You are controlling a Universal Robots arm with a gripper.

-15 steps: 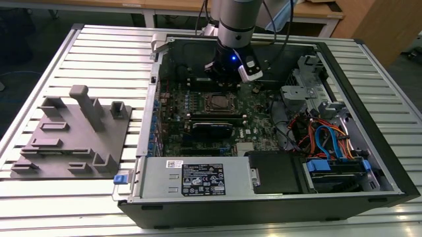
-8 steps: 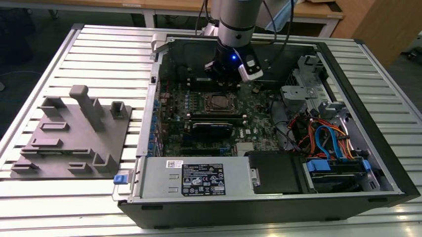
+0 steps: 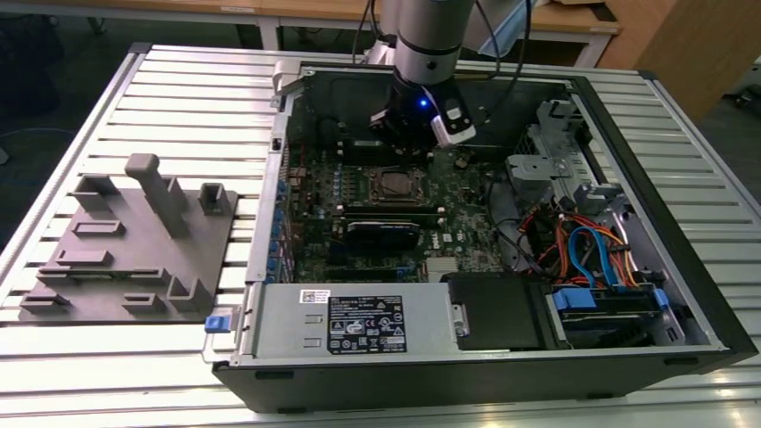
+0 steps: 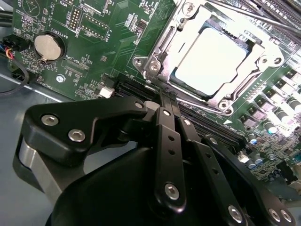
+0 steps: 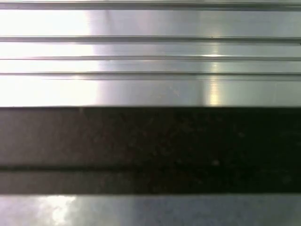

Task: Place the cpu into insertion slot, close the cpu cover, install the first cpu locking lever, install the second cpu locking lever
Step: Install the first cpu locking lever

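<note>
The cpu (image 4: 211,59) lies in the insertion slot (image 3: 393,185), its pale silvery top showing. The cpu cover (image 4: 165,52), a silvery frame, lies flat around the chip. A thin metal lever rod (image 4: 254,19) runs slantwise past the socket's far side. My gripper (image 4: 168,100) has its black fingers pressed together with nothing visible between them, and its tips hover close to one corner of the socket. In the exterior view the gripper (image 3: 411,143) hangs inside the open case, just behind the socket.
The green motherboard (image 4: 94,56) carries a coin battery (image 4: 48,46) and a long black card (image 3: 380,234). A power supply (image 3: 356,325) and bundled cables (image 3: 583,250) crowd the case. A grey fixture plate (image 3: 131,250) lies at the exterior view's left on the slatted table (image 5: 150,89).
</note>
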